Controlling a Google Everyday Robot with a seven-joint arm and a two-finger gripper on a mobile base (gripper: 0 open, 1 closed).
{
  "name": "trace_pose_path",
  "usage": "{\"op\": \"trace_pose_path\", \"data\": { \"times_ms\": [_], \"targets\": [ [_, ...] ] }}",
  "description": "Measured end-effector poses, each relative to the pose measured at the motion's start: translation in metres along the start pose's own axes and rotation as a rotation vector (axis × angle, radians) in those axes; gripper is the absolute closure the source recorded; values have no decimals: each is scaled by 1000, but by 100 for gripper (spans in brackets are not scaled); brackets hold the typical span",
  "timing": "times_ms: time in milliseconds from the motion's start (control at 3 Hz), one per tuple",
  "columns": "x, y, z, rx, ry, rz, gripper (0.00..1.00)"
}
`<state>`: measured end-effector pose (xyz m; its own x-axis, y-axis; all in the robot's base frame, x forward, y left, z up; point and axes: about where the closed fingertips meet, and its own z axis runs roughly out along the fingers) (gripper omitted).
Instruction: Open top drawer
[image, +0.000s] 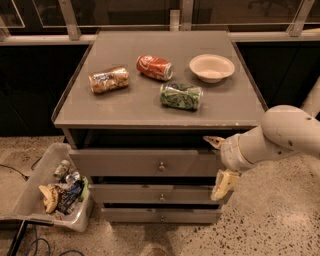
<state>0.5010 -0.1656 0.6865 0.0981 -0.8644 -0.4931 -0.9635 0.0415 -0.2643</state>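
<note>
Gripper (218, 163) is by the right end of the top drawer (125, 162), jaws wide open. Knob (161, 165) is at 9 o'clock, not touching yet.

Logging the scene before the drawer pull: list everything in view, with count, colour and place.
cabinet: 1, grey, centre
top drawer: 1, grey, under cabinet top
lower drawers: 2, grey, below top drawer
soda can: 1, red, lying on top, middle
gold can: 1, gold-brown, lying left
green can: 1, green, lying front
bowl: 1, off-white, back right
bin: 1, clear, floor left, holds trash
arm: 1, white, from right
hand: 1, cream, open, at top drawer's right end
</note>
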Motion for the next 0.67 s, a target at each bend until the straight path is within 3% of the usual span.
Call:
{"op": "trace_pose_path", "data": {
  "times_ms": [667],
  "targets": [
    [16, -11, 48, -38, -11, 50, 0]
  ]
}}
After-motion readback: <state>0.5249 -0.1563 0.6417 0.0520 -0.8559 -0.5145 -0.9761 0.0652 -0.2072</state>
